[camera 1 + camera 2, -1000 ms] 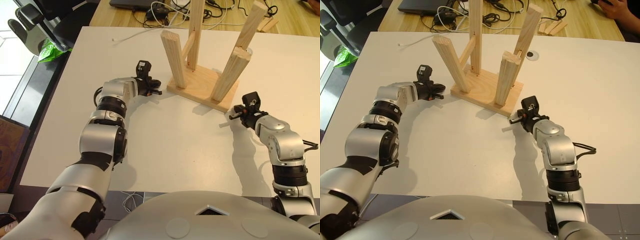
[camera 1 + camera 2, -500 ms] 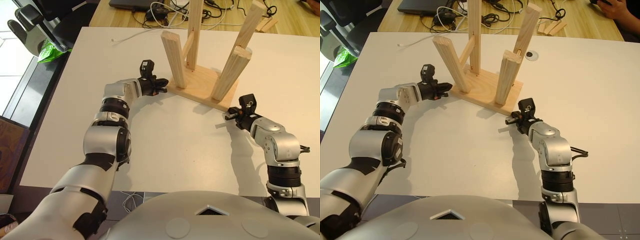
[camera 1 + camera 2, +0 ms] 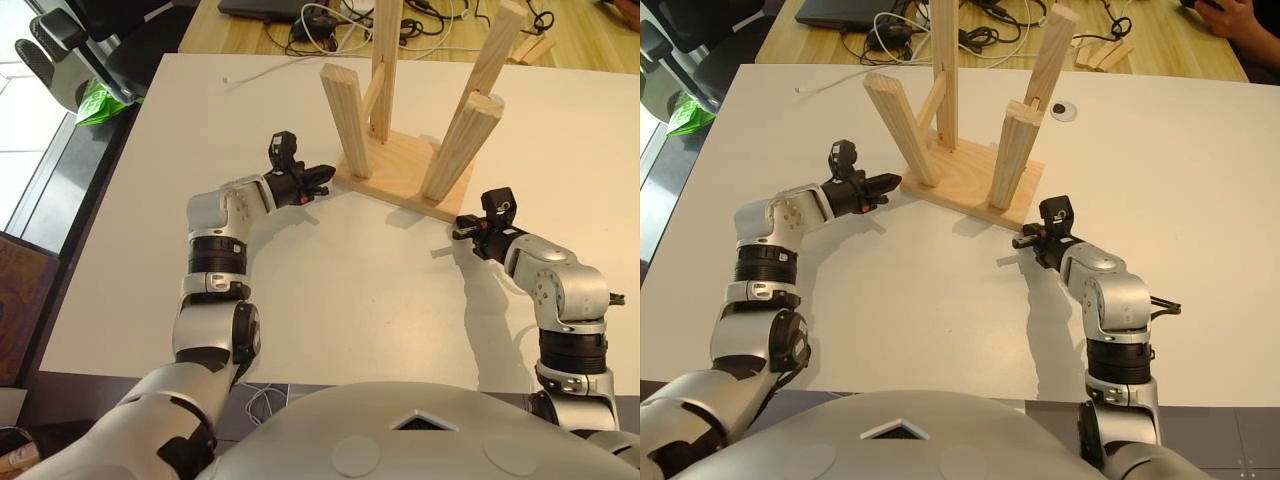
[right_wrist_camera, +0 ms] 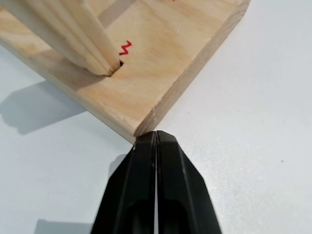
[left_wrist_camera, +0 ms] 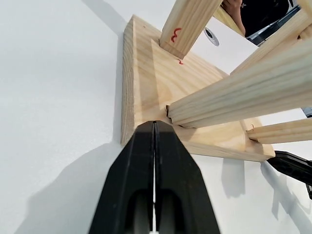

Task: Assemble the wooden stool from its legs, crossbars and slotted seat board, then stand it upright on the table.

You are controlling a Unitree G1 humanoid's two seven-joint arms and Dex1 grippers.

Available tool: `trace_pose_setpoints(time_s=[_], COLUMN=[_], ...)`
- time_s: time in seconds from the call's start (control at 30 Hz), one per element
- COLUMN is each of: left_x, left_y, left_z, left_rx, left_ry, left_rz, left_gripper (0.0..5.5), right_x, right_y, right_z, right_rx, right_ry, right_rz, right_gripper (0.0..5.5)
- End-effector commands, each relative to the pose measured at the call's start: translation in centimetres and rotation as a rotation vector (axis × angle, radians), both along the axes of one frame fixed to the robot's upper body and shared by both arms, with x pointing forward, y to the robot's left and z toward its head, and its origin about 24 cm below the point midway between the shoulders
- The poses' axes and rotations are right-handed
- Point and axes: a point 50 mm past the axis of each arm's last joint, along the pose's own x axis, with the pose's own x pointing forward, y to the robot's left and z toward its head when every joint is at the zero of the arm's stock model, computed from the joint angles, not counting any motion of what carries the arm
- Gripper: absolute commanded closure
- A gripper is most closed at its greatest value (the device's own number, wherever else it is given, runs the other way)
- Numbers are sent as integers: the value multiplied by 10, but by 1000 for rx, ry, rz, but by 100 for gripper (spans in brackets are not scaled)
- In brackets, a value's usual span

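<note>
Left black fingers (image 5: 139, 156) and right black fingers (image 4: 144, 161), shut and empty, touch opposite sides of the upturned pale wooden stool's seat board (image 3: 392, 172); pressing inward evenly should prevent slipping

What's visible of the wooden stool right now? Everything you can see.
The pale, unfinished wooden stool is upside down. Its flat slotted seat board lies on the white table, and four square legs point up, splayed outward. A crossbar links two legs on the left side. Red marks sit by the leg sockets. The left gripper's shut fingers are at the board's left edge, and the right gripper's shut fingers are at its near right corner. Actual contact is unclear.
</note>
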Motion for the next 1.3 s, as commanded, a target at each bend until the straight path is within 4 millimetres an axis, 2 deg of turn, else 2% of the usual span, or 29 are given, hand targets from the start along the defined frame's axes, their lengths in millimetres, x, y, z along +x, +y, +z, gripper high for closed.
trace_pose_setpoints(time_s=[0.03, 0.1, 0.2, 0.33, 0.43, 0.57, 0.73, 0.8, 0.97, 1.07, 1.17, 1.3], left_x=[10, 25, 43, 51, 54, 55, 51, 48, 27, 21, 20, 16], left_y=[21, 32, 34, 22, 6, -10, -17, -19, -14, -11, -7, 6], left_z=[14, 25, 24, 6, 10, 27, 34, 24, -24, -33, -23, 16], left_rx=[227, 288, 300, 247, 101, -83, -110, -59, 139, 132, 89, -96], left_ry=[-111, -169, -184, -105, -112, -176, -223, -183, 19, 62, 24, -49], left_rz=[75, 127, 149, 133, 63, -55, -151, -183, -233, -242, -274, -235], left_gripper=[550, 550, 550, 550, 550, 550, 550, 550, 550, 550, 550, 550], right_x=[9, 21, 45, 76, 89, 85, 80, 79, 73, 69, 62, 61], right_y=[-12, -18, -15, 2, 14, 17, 18, 18, 8, -5, -23, -41], right_z=[10, 16, 23, 13, 15, 15, 28, 35, 56, 62, 61, 68], right_rx=[-43, -96, -115, -105, -36, -1, -8, -3, 1, -17, -43, -45], right_ry=[-44, -103, -176, -165, -178, -170, -213, -231, -267, -269, -252, -263], right_rz=[-36, -64, -77, -64, -44, 32, 91, 102, 120, 105, 66, 2], right_gripper=[545, 545, 545, 545, 545, 545, 545, 545, 545, 545, 545, 545])
